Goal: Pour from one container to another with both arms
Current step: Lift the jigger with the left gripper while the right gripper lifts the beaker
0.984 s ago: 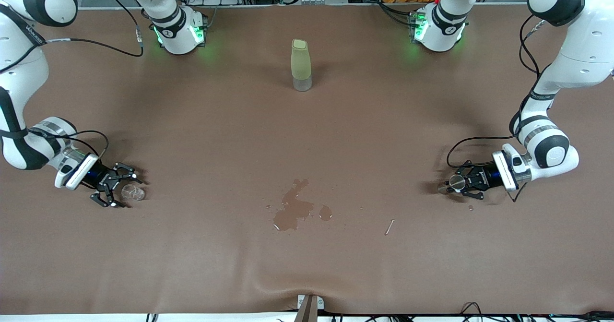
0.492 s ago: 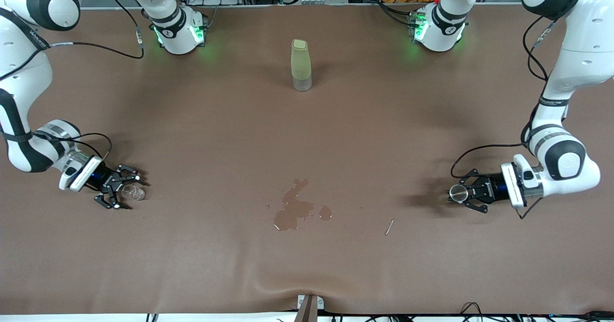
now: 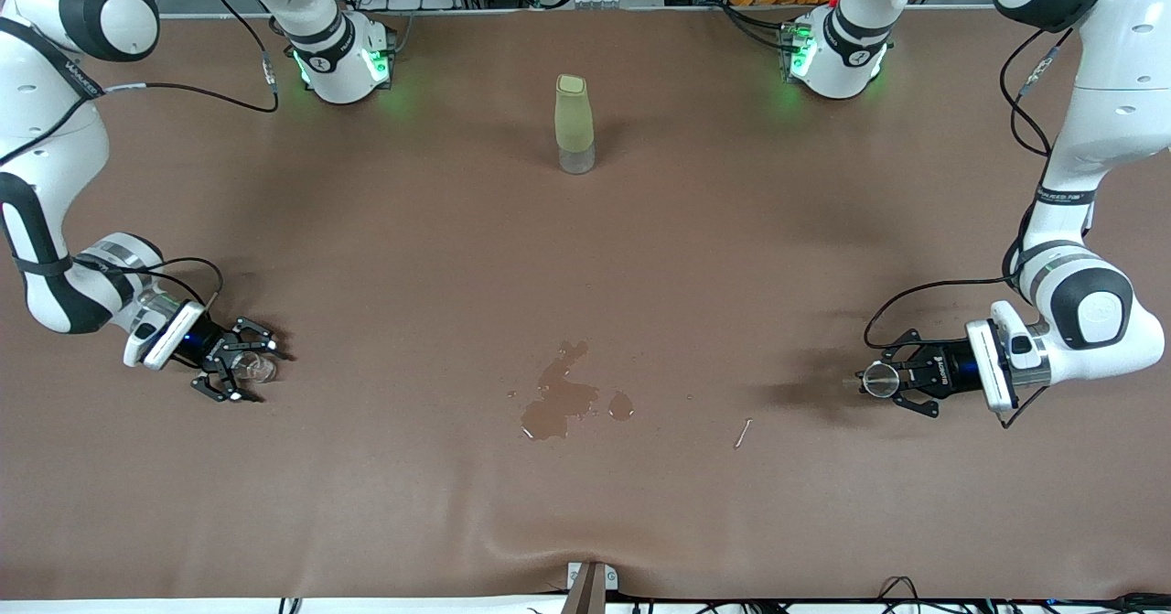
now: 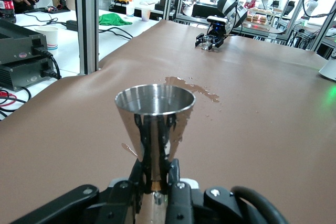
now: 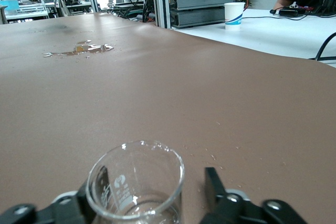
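Between the two arms the brown table [image 3: 384,257] lies open, broken only by a spill [image 3: 558,401] and an upright green bottle [image 3: 574,123] nearer the bases

My left gripper [image 3: 876,381] hung raised at my left arm's end of the table, fingers clamped tight. My right gripper [image 3: 245,369] sat low at the right arm's end, fingers [image 5: 214,182] spread apart.

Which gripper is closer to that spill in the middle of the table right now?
Roughly equal. The right gripper, around the glass beaker, and the left gripper, shut on the metal cup, flank the spill.
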